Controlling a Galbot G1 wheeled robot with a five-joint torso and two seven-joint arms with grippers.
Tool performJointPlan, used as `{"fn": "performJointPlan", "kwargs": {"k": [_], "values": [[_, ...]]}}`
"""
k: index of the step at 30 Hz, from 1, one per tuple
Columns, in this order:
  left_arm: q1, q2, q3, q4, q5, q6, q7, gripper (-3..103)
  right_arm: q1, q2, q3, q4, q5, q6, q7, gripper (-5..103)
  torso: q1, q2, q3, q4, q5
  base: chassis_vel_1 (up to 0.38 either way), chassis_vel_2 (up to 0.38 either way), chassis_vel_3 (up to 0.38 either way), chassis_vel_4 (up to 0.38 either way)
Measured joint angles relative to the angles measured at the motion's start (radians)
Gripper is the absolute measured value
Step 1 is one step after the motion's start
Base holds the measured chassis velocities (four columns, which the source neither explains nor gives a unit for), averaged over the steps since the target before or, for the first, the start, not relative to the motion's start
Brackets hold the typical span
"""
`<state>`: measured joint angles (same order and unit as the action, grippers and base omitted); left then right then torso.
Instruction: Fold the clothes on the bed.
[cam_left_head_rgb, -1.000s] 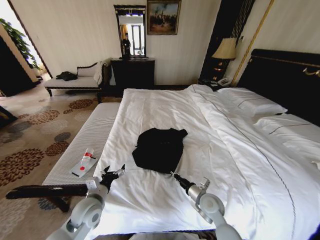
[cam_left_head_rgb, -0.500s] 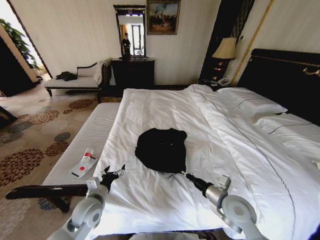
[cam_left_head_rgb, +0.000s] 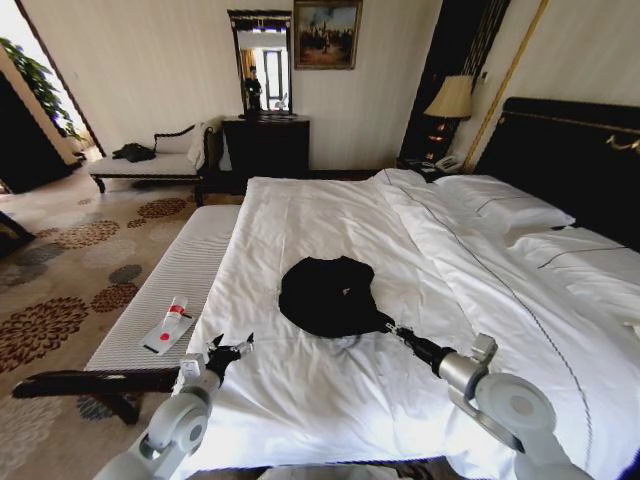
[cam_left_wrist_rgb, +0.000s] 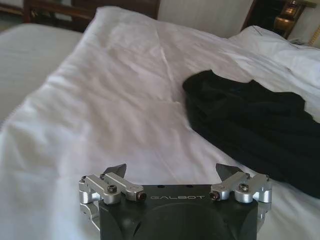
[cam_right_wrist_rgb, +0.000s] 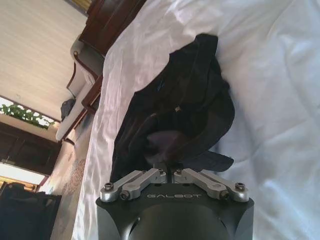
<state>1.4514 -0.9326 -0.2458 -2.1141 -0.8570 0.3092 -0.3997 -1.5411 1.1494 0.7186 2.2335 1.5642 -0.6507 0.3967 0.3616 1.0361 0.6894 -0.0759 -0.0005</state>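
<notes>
The clothes, one black T-shirt (cam_left_head_rgb: 325, 295), lie bunched in a rounded heap on the white duvet of the bed (cam_left_head_rgb: 330, 210). My right gripper (cam_left_head_rgb: 388, 325) is at the heap's near right edge, shut on a fold of the black cloth. The right wrist view shows the closed fingers (cam_right_wrist_rgb: 167, 167) pinching the T-shirt (cam_right_wrist_rgb: 185, 105). My left gripper (cam_left_head_rgb: 240, 345) hovers open over the bed's near left part, apart from the shirt. In the left wrist view it (cam_left_wrist_rgb: 171, 167) holds nothing, and the T-shirt (cam_left_wrist_rgb: 250, 120) lies ahead of it. GALBOT lettering shows on both grippers.
A grey-white striped bench (cam_left_head_rgb: 170, 280) runs along the bed's left side, with a small red-capped bottle (cam_left_head_rgb: 170, 320) on it. Pillows (cam_left_head_rgb: 500, 205) and the dark headboard (cam_left_head_rgb: 580, 150) stand at the right. A dresser (cam_left_head_rgb: 265, 145) and a chaise (cam_left_head_rgb: 150, 165) line the far wall.
My right arm has moved right and slightly forward, pulling the shirt's near edge with it. The shirt has shifted right and bunched rounder. The left gripper has barely moved.
</notes>
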Motion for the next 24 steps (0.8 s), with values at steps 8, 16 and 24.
{"fn": "performJointPlan", "kwargs": {"k": [8,16,24], "values": [[-0.245,-0.002,0.153,0.110,-0.094,-0.023,0.004,100,0.007,0.010,-0.035,-0.037,-0.037,-0.004,-0.021,2,0.000,0.000,0.000,-0.0008,0.0000,0.000,0.000,0.000,0.000],[-0.327,-0.068,0.180,0.222,-0.102,-0.041,0.021,94,0.023,0.007,-0.044,-0.070,-0.040,-0.005,-0.031,2,0.000,0.000,0.000,0.0002,-0.0003,0.000,0.000,0.000,0.000],[-0.386,-0.152,0.211,0.359,-0.072,-0.056,0.026,85,0.055,-0.009,-0.059,-0.093,-0.029,-0.004,-0.029,2,0.000,0.000,0.000,0.0001,0.0000,0.000,0.000,0.000,0.000]]}}
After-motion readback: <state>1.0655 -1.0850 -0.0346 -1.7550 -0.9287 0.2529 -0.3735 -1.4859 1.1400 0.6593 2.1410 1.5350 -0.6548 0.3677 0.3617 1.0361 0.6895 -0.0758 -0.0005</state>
